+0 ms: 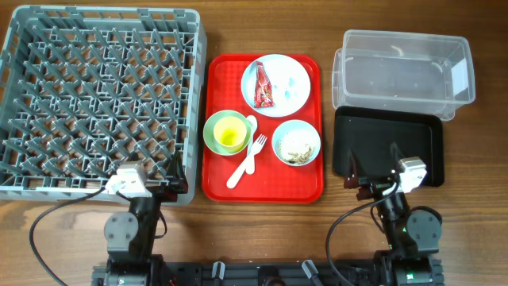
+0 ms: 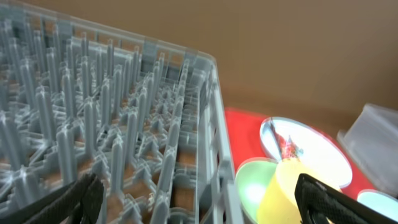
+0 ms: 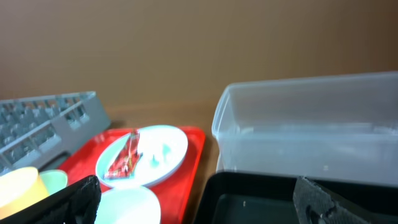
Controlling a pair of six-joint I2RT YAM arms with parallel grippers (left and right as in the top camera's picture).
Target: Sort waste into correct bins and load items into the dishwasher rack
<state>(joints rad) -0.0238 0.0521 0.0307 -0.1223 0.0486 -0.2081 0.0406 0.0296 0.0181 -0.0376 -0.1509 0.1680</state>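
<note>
The grey dishwasher rack [image 1: 99, 95] stands at the left. A pale-blue plate [image 1: 290, 83] holds the red wrapper [image 1: 263, 87] and a white scrap [image 1: 292, 82]. A yellow cup [image 1: 231, 133] sits in the light-green bowl [image 1: 211, 127]. A white fork [image 1: 254, 152] and spoon [image 1: 238, 171] lie beside it. The pale-blue bowl [image 1: 296, 143] holds beige leftovers. The clear tub [image 1: 401, 71] and black tray [image 1: 389, 147] are at the right. My left gripper [image 1: 147, 184] is open over the rack's near edge. My right gripper [image 1: 373, 171] is open over the black tray's near edge.
The dishes all sit on a flat red serving tray [image 1: 262, 187] in the middle of the wooden table. The left wrist view shows the rack's pegs [image 2: 112, 124] and the cup [image 2: 280, 193]. The right wrist view shows the tub [image 3: 311, 124] and black tray [image 3: 261, 199].
</note>
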